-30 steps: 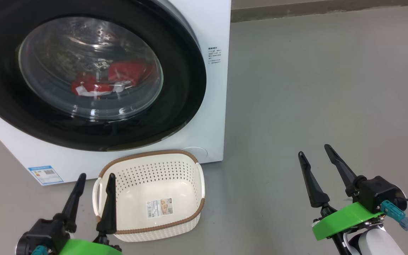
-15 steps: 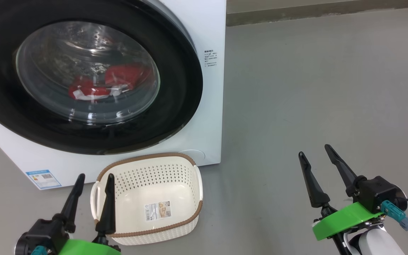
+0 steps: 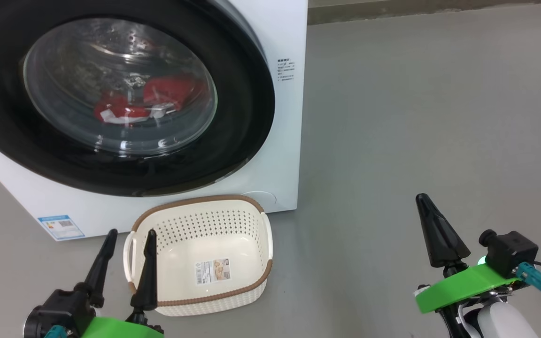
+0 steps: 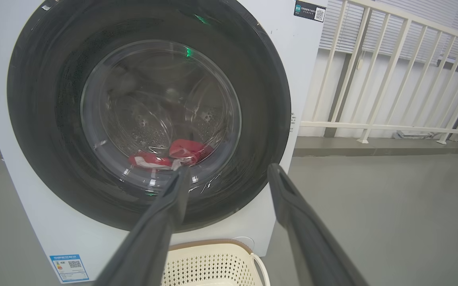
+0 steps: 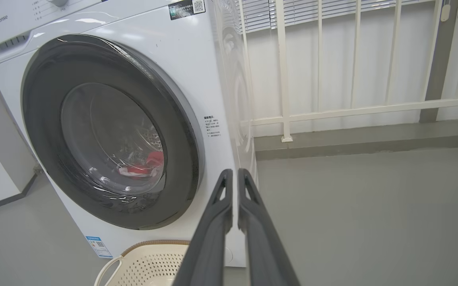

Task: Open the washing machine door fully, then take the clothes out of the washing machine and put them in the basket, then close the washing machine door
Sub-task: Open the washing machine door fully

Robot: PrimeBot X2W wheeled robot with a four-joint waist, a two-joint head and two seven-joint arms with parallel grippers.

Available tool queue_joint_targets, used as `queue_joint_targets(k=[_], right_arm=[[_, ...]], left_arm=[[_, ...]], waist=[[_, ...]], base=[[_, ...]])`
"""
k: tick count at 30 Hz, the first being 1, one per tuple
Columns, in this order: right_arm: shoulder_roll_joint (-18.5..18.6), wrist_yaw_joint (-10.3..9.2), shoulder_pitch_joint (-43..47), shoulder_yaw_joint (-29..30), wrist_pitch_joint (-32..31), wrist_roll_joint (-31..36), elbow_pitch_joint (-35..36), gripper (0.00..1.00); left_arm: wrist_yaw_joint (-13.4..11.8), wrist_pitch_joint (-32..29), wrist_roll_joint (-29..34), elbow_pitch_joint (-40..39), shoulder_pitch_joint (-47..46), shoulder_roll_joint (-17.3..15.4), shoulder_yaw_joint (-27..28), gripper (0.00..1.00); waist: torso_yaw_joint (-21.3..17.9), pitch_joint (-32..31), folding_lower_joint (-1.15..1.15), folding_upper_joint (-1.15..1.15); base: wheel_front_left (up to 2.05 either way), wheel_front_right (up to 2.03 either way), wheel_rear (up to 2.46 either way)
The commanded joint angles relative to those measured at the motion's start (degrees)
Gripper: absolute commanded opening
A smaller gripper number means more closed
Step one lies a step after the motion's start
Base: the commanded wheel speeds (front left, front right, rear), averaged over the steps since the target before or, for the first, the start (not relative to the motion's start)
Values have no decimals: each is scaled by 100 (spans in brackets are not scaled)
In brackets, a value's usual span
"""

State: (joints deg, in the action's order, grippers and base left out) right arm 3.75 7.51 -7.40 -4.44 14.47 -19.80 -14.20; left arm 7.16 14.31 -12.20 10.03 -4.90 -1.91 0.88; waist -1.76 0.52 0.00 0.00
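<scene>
The washing machine (image 3: 284, 37) stands at the upper left with the washing machine door (image 3: 237, 117) shut flat against its front. Behind the glass lie the red clothes (image 3: 162, 94), low in the drum; the wrist views show them too (image 4: 185, 147) (image 5: 151, 161). The cream basket (image 3: 195, 203) sits empty on the floor in front of the machine. My left gripper (image 3: 129, 232) is open, its fingers over the basket's left handle end and well short of the door (image 4: 46, 119). Over bare floor to the right, my right gripper (image 3: 423, 199) (image 5: 235, 171) is shut on nothing.
Grey floor (image 3: 416, 117) stretches to the right of the machine. A white railing (image 5: 284, 79) on a raised ledge (image 5: 352, 139) runs behind it. A blue label (image 3: 61, 226) marks the machine's lower left front.
The right gripper's fingers have come together from wide open. The head camera shifted slightly; door, clothes, basket and left gripper stand as before.
</scene>
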Motion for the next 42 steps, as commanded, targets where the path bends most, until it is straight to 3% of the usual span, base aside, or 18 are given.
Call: queue_joint_targets(k=[1, 8, 18, 20, 28, 35, 42], right_arm=[[4, -2, -305, -108, 52, -322, 88, 0], [-1, -2, -679, -116, 52, -1951, -159, 0], [446, -2, -1618, -600, -95, -4099, -471, 0], [592, -2, -1924, -643, -461, -4977, -413, 0], [951, -2, -2700, -527, -1690, -6664, -360, 0], [1143, -2, -3486, -513, -2604, -7201, -659, 0], [1205, -2, -4408, -620, -3197, -7245, -1072, 0]], left_arm=[[33, 69, -27, -161, -206, -97, 141, 100], [32, 69, -201, -220, -338, -97, 80, 100], [31, 69, -253, -413, -616, -97, -64, 100], [28, 69, -243, -463, -731, -97, -135, 100], [-50, 69, -416, -721, -948, -97, -274, 100], [-70, 69, -482, -877, -1159, -97, -329, 100], [-67, 69, -430, -1053, -1444, -97, -392, 100]], waist=[[62, 51, 0, 0], [221, 282, 0, 0], [434, 817, 0, 0], [537, 1032, 0, 0], [796, 1556, 0, 0], [904, 2009, 0, 0], [990, 2550, 0, 0]], base=[[0, 0, 0], [0, 0, 0], [0, 0, 0], [0, 0, 0], [0, 0, 0], [0, 0, 0], [0, 0, 0]])
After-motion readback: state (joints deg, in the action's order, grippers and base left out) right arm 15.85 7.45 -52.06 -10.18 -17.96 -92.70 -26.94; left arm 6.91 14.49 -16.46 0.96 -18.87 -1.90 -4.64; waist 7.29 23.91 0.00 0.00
